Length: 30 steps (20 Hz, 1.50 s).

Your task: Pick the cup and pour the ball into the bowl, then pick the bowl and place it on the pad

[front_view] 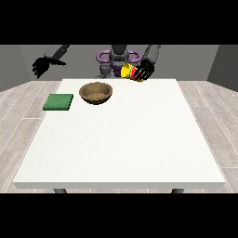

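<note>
cup (129,71) gripped, tilted, by hand at view's right (145,69) | bowl (96,92) beside pad (58,102) | other hand (41,66) open

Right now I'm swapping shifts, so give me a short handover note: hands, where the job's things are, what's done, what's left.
Hand at the view's right: fingers curled round the cup, held up off the table and tilted on its side, mouth toward the bowl.
Hand at the view's left: raised beside the table, fingers relaxed, holding nothing.
Bowl: on the table near the far edge, no ball visible in it.
Pad: green, on the table, at the bowl's left in the view, nothing on it.
Done: cup picked up and tipped.
Left: the ball cannot be seen; finish the pour, then move the bowl onto the pad.
</note>
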Each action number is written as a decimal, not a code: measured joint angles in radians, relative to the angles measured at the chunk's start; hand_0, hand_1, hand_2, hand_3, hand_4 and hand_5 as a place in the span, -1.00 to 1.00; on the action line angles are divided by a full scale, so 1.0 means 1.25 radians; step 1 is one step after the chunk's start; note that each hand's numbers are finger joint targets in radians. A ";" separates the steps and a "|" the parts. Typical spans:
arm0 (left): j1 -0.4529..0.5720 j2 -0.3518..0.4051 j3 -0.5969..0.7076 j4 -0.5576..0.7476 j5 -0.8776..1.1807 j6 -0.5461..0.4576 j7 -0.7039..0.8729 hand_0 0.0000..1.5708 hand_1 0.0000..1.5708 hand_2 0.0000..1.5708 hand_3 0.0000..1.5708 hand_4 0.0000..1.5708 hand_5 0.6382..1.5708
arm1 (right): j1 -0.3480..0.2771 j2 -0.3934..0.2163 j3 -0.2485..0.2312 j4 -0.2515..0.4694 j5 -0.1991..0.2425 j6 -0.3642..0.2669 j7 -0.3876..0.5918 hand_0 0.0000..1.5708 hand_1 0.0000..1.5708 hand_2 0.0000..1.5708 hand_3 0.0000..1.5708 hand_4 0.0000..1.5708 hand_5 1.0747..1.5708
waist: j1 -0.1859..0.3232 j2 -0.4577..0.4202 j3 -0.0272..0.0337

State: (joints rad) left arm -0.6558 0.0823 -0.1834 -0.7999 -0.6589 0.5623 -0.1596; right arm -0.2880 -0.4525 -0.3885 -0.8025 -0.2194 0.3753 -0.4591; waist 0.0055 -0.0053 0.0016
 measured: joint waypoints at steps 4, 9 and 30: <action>0.002 -0.025 -0.058 -0.009 -0.099 0.011 0.082 0.69 0.69 1.00 1.00 0.30 1.00 | 0.024 0.001 -0.004 0.038 0.008 0.003 -0.038 -1.00 -1.00 -1.00 -1.00 -1.00 0.92 | 0.017 -0.016 -0.0002; -0.017 -0.043 -0.125 -0.024 -0.213 -0.010 0.180 0.19 0.19 1.00 1.00 0.16 1.00 | 0.017 -0.031 -0.023 0.088 0.002 0.021 -0.052 -1.00 -1.00 -1.00 -1.00 -1.00 0.90 | 0.032 -0.025 -0.0002; -0.113 -0.065 -0.438 -0.081 -0.544 -0.170 0.500 -1.00 -1.00 1.00 1.00 0.48 0.75 | -0.178 -0.004 0.024 0.125 0.029 -0.042 0.013 -1.00 -1.00 -1.00 -0.72 -1.00 0.80 | -0.023 0.047 -0.0008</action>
State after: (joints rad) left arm -0.7965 0.0009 -0.7313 -0.9010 -1.3385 0.3501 0.4650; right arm -0.5103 -0.4576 -0.3579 -0.6467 -0.1828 0.3228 -0.4428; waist -0.0234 0.0540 0.0007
